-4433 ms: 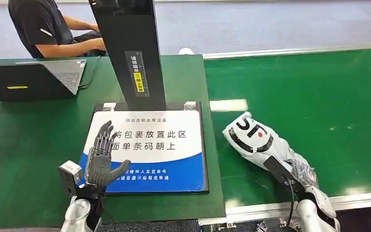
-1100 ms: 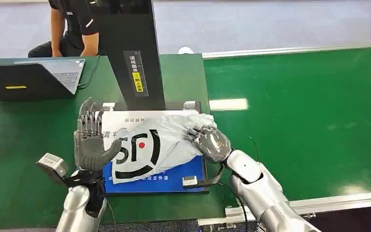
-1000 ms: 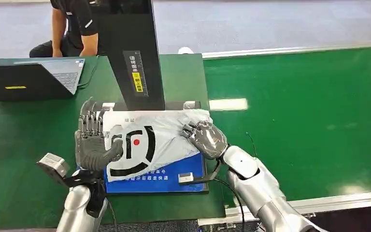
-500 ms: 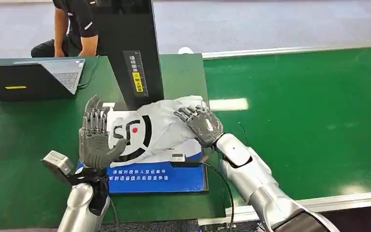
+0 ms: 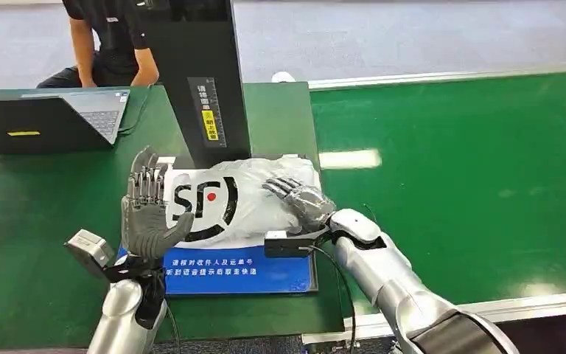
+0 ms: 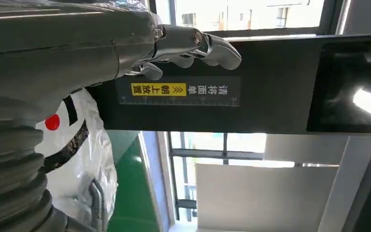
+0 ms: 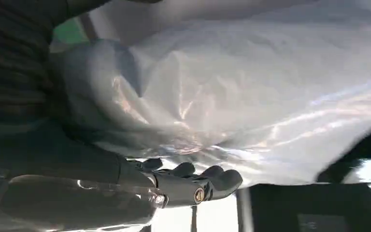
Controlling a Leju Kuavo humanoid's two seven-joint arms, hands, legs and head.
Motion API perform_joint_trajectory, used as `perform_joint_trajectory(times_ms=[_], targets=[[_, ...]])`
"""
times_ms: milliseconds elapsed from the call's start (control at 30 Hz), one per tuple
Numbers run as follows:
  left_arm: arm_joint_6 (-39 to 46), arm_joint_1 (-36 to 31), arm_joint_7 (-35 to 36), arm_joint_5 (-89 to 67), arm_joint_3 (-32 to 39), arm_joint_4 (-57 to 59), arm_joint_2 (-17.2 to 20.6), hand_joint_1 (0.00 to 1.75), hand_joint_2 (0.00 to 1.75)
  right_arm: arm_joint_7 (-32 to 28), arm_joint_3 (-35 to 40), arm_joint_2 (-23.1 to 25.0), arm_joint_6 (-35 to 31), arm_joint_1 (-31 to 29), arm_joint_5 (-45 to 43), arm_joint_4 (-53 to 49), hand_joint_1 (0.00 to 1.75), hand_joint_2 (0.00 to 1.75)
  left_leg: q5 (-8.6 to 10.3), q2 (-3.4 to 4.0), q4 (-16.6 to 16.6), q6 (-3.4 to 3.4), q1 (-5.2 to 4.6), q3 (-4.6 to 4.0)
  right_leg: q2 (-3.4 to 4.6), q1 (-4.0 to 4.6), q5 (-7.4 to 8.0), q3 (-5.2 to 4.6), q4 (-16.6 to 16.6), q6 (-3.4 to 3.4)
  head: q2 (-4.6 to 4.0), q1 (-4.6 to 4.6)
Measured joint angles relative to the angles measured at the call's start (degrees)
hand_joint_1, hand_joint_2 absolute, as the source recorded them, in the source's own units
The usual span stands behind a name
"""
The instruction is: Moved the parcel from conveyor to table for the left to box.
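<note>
The grey-white parcel (image 5: 228, 203) with a black and red logo lies on the blue and white scan pad (image 5: 243, 269) on the table, against the black scanner column (image 5: 199, 81). My right hand (image 5: 298, 198) rests palm down on the parcel's right part with its fingers stretched out flat. In the right wrist view the parcel (image 7: 232, 87) lies beside those fingers (image 7: 193, 181). My left hand (image 5: 146, 214) stands upright at the parcel's left edge, fingers apart, thumb in front of the bag. The left wrist view has the parcel (image 6: 84, 159) close beside my left hand (image 6: 53, 53).
An open laptop (image 5: 44, 122) sits at the table's far left, and a person (image 5: 110, 37) in black sits behind it. The green conveyor belt (image 5: 472, 169) runs along the right. The scanner column rises just behind the parcel.
My right hand carried the parcel from the conveyor onto the scan pad, pushed it back against the column, and has flattened its fingers on top. My left hand rose beside the parcel's left edge.
</note>
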Motion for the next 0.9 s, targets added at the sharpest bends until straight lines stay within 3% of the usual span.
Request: perform_joint_trajectory(times_ms=[167, 367, 500, 667, 900], targets=[[0.0, 0.6, 0.0, -0.6, 0.4, 0.0, 0.0, 0.00, 1.75, -6.7, -1.9, -0.1, 8.2, 3.9, -14.6, -6.6, 0.00, 1.75, 0.00, 0.00, 0.0, 0.00, 0.00, -0.01, 0.00, 0.01, -0.01, -0.02, 0.0, -0.01, 0.00, 0.00], [-0.2, 2.7, 0.0, -1.0, 2.0, -0.3, 0.0, 0.00, 1.75, -5.2, -5.6, -1.7, 21.5, 11.9, -43.4, -23.3, 0.00, 1.75, -0.01, 0.00, 0.0, 0.00, 0.00, -0.09, -0.01, 0.00, -0.04, -0.10, 0.0, -0.01, 0.00, -0.02], [-0.3, 3.3, 0.0, -1.0, 2.9, -0.3, 0.0, 0.00, 1.75, -4.6, -8.3, -4.1, 29.7, 16.9, -56.7, -33.1, 0.00, 1.75, -0.02, -0.01, 0.0, 0.01, -0.02, -0.09, -0.02, -0.01, -0.03, -0.10, 0.0, 0.00, 0.00, -0.02], [-1.2, 3.8, 0.0, -1.7, 3.9, -0.3, 0.0, 0.00, 1.75, -4.5, -13.3, -7.3, 34.8, 23.7, -63.4, -43.2, 0.00, 1.75, -0.04, -0.02, 0.0, 0.03, -0.02, -0.10, -0.04, -0.01, -0.03, -0.08, -0.1, 0.00, 0.00, 0.00], [-2.6, 3.9, 0.0, -7.1, 4.7, 0.5, -0.1, 0.00, 1.75, -3.3, -22.0, -8.6, 35.3, 30.8, -61.3, -51.3, 0.00, 1.75, -0.04, -0.02, 0.0, 0.03, -0.02, -0.11, -0.04, -0.01, -0.03, -0.11, -0.1, 0.00, 0.00, 0.00]])
